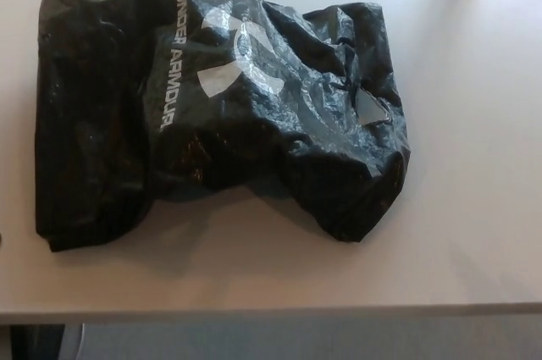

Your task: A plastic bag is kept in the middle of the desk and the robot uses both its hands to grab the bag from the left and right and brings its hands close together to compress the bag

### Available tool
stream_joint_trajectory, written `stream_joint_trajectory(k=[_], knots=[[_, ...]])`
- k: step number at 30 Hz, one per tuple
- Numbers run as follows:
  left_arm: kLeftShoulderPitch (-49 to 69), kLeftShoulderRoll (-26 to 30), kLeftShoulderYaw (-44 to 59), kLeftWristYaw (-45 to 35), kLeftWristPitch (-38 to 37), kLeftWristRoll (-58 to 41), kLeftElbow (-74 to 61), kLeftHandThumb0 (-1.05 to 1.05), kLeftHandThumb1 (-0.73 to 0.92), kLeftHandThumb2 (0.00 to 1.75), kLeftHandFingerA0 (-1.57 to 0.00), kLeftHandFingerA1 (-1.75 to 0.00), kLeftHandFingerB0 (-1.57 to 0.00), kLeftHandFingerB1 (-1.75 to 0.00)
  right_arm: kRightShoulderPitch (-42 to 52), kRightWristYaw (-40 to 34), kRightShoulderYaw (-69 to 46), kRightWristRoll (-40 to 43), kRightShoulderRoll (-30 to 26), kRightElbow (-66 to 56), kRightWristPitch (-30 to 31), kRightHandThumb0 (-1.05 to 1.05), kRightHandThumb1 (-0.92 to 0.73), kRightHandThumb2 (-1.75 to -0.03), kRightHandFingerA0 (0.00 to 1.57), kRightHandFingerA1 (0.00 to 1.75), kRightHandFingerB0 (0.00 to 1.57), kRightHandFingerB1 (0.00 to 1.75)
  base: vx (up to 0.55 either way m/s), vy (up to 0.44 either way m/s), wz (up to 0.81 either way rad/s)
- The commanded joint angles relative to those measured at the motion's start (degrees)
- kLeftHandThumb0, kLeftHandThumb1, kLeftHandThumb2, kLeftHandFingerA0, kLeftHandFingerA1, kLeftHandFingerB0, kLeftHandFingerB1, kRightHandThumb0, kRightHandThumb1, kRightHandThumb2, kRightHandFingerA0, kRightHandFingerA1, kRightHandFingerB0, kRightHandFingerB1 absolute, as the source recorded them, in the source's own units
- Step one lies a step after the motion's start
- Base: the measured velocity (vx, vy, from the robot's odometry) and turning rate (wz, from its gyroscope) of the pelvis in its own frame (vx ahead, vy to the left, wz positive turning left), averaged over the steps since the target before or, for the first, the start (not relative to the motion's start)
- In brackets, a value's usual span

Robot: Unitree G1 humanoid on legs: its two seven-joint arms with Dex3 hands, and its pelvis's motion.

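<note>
A crumpled black plastic bag [212,114] with white lettering and a white logo lies on the light desk [474,165]. It spans from the left side of the head view to right of centre, its right part bunched and puffed up. Neither of my hands shows in this view, and nothing touches the bag.
The desk's front edge [271,316] runs along the bottom of the picture, with grey floor below it. Bare desk surface lies to the right of the bag and in front of it.
</note>
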Motion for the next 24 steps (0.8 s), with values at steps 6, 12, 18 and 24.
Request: stream_joint_trajectory(k=[6,12,18,24], knots=[[4.7,-0.5,-3.3,-9.6,-12.6,-2.4,4.4,-0.66,0.85,0.65,-0.49,-0.42,-0.39,-0.37,-0.9,1.4,6.6,-6.9,3.2,12.6,-19.7,-0.51,-0.83,-0.65,0.35,0.39,0.29,0.34,0.00,0.000,0.00],[3.9,-0.7,-3.0,-11.2,-17.0,-2.3,8.8,-0.67,0.86,0.66,-0.49,-0.43,-0.39,-0.36,-1.6,1.3,6.8,-6.9,2.4,13.4,-21.0,-0.49,-0.84,-0.65,0.36,0.41,0.29,0.36,0.00,0.000,0.00],[2.8,-0.7,-3.0,-10.9,-19.6,-0.1,10.0,-0.64,0.87,0.66,-0.49,-0.43,-0.39,-0.36,-3.3,0.1,6.2,-9.0,2.2,15.9,-23.3,-0.51,-0.85,-0.65,0.36,0.41,0.29,0.35,0.00,0.000,0.00],[1.5,-0.2,-2.7,-11.7,-21.9,0.0,11.6,-0.63,0.85,0.65,-0.48,-0.44,-0.38,-0.37,-3.4,-1.2,5.8,-10.8,3.1,15.6,-23.2,-0.52,-0.65,-1.02,0.33,0.56,0.17,0.47,0.00,0.000,0.00]])
